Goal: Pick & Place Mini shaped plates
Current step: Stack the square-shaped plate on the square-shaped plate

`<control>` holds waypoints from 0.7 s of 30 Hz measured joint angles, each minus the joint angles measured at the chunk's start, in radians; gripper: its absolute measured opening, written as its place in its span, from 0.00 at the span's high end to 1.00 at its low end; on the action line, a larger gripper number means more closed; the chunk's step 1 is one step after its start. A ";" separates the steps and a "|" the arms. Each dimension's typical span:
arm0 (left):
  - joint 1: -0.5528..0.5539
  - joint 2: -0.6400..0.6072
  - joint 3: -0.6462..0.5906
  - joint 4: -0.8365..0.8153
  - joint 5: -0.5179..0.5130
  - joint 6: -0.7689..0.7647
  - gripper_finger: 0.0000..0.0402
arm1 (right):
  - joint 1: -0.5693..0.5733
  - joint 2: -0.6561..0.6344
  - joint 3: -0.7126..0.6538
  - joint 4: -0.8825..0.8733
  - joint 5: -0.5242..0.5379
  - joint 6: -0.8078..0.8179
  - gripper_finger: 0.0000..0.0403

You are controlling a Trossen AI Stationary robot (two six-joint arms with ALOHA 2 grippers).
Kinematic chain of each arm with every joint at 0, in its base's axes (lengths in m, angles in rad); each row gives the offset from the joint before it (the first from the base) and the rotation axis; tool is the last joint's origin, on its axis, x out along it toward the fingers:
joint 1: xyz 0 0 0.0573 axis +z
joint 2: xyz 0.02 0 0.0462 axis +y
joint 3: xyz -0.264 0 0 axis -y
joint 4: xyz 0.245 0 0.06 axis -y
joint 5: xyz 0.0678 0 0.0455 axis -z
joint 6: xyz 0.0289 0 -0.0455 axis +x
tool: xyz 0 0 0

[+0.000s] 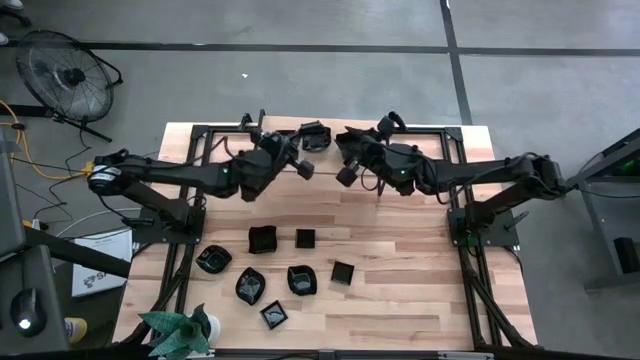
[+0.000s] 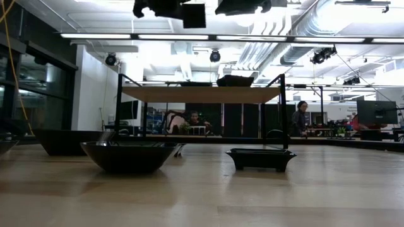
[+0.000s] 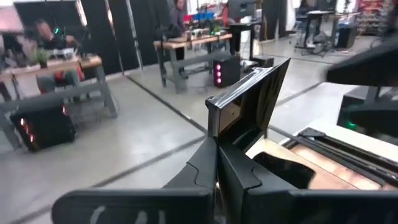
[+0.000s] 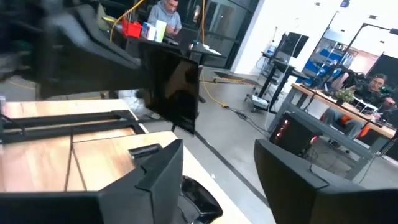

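Writing shows nowhere legible. My left gripper (image 1: 303, 168) clamps a square black plate (image 3: 249, 102) above the table's (image 1: 400, 260) far edge; my right gripper (image 1: 347, 160), just beside it, stands open, empty.

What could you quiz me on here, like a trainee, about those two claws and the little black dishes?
1. In the high view, how many mini black plates lie on the wooden table in front of the arms?
2. True or false: the right claw grips the square plate.
3. What stands at the table's corner? A: a green plant. B: a kettle. C: a book.

Key: 1: seven. 2: false; the left claw is shut on it and the right claw is open. 3: A.
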State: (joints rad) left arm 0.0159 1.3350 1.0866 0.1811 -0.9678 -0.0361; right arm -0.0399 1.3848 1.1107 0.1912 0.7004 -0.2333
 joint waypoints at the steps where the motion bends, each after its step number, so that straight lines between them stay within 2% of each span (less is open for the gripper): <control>1: 0.015 -0.011 0.000 -0.030 0.019 -0.030 1.00 | 0.000 -0.005 0.000 -0.006 -0.001 0.013 0.51; 9: 0.181 -0.118 0.001 -0.330 0.230 -0.313 1.00 | 0.000 -0.037 0.000 -0.094 -0.006 0.058 0.50; 15: 0.338 -0.157 0.001 -0.493 0.485 -0.497 1.00 | 0.000 -0.052 0.000 -0.168 -0.019 0.114 0.50; 21: 0.487 -0.156 0.001 -0.569 0.755 -0.591 1.00 | 0.000 -0.052 0.000 -0.213 -0.025 0.129 0.50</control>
State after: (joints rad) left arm 0.5032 1.1786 1.0874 -0.3882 -0.2132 -0.6271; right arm -0.0399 1.3327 1.1107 -0.0217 0.6750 -0.1040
